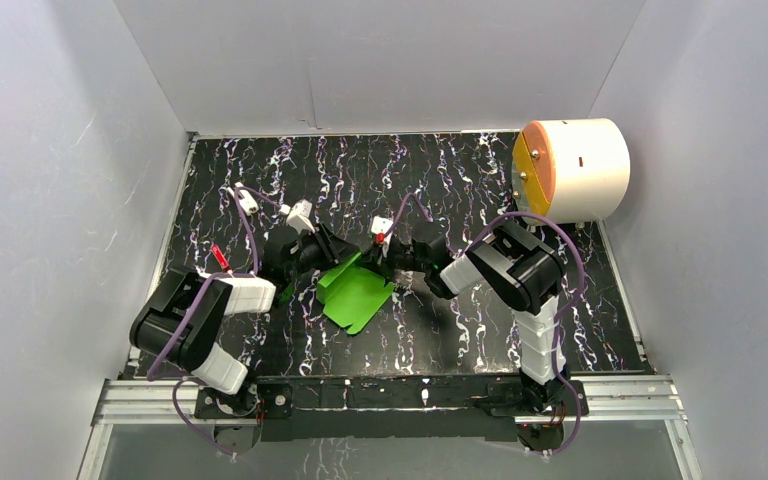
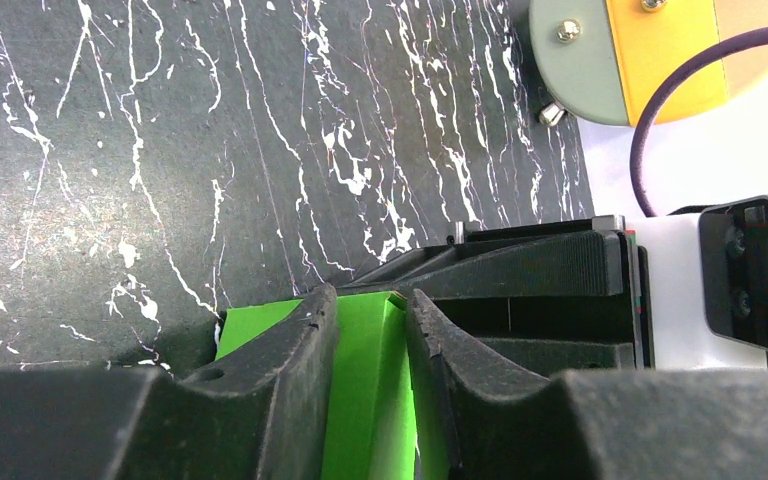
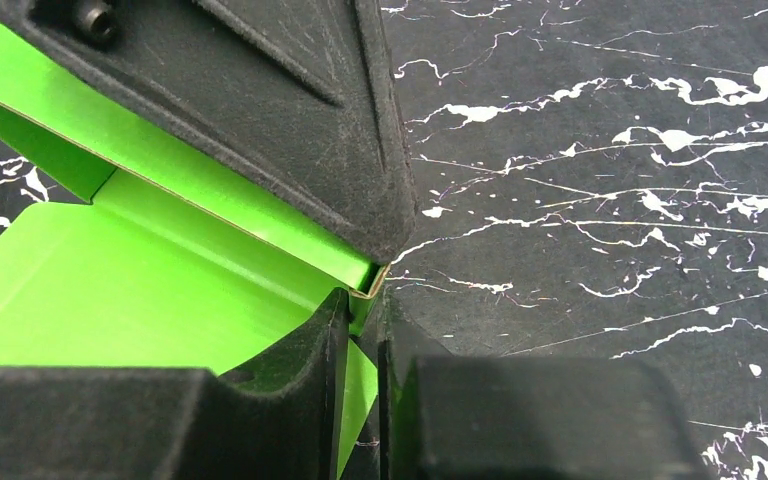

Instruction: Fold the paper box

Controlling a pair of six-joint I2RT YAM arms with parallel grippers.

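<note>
1. The paper box (image 1: pixel 355 300) lies mid-frame in the top view on the table (image 1: pixel 460 190), spreading from its upper edge toward the lower middle
2. The left gripper (image 2: pixel 368 325) meets that edge from the upper left, jaws drawn close on a raised flap, with green card filling the gap
3. The right gripper (image 3: pixel 362 345) pinches the same edge from the upper right, jaws almost together on the rim
4. Both tips sit just beside each other, so neither arm is nearer; we judge the fold turns on the crease between them
</note>
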